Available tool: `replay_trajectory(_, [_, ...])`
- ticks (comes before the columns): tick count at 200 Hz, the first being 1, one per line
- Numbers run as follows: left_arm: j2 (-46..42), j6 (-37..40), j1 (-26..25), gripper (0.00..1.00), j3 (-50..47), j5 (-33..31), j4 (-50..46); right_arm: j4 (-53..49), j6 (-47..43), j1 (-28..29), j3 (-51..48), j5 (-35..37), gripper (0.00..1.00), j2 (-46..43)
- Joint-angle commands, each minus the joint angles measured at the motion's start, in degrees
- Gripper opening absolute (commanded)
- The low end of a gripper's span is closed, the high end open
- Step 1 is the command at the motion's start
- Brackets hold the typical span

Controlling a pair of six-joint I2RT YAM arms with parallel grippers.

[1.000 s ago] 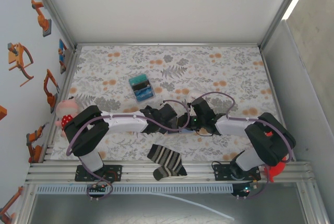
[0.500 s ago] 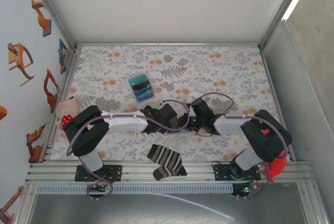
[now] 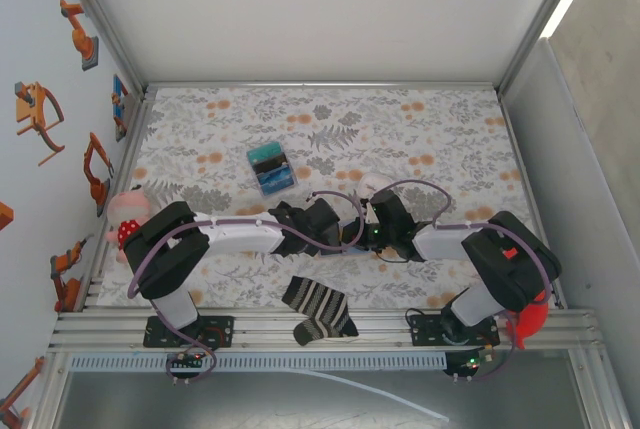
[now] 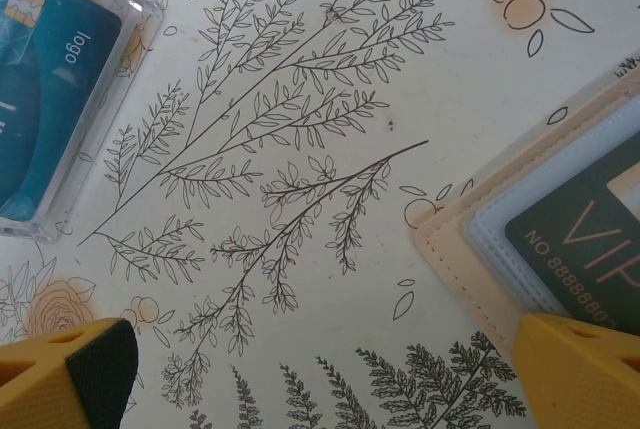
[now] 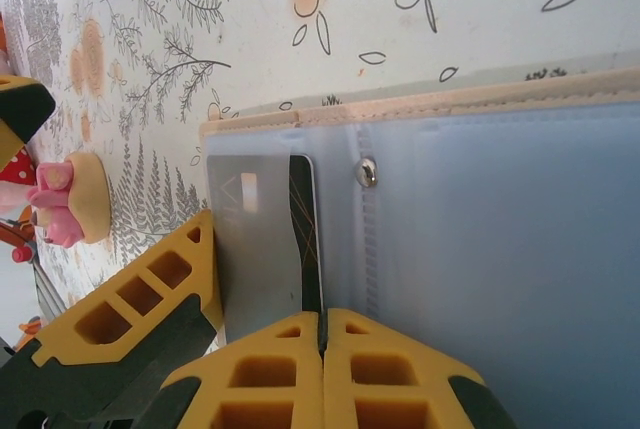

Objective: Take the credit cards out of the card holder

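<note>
Striped sock (image 3: pixel 318 309) at the near edge, clear box (image 3: pixel 271 169) (teal contents) farther back

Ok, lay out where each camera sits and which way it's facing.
Top external: above and behind the bases, looking down at the floral table; left arm and right arm reach toward each other.
Left wrist: looks down past the open left gripper at a clear box and the card holder.
Right wrist: looks along the right gripper, shut on a credit card.
Shared: both wrist views show the card holder.
</note>
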Motion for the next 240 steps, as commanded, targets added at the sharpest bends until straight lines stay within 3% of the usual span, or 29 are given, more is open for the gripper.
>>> replay_trajectory(1, [0.46, -1.0, -0.15, 0.97, 0.6, 1.25, -2.4, 2.48, 0.43, -0.06, -0.73, -1.67, 0.0, -1.18])
replay_trajectory(143, [-1.67, -1.09, 0.3, 0.97, 0.62, 0.73, -2.82, -10.02, -4.4, -1.26, 0.98, 4.35, 0.0, -5.72])
replay_trajectory(240, [-5.57, 2.42, 0.15, 0.97, -0.7, 2.79, 4.93, -8.2, -3.55, -1.49, 1.14, 2.86, 0.0, -5.1])
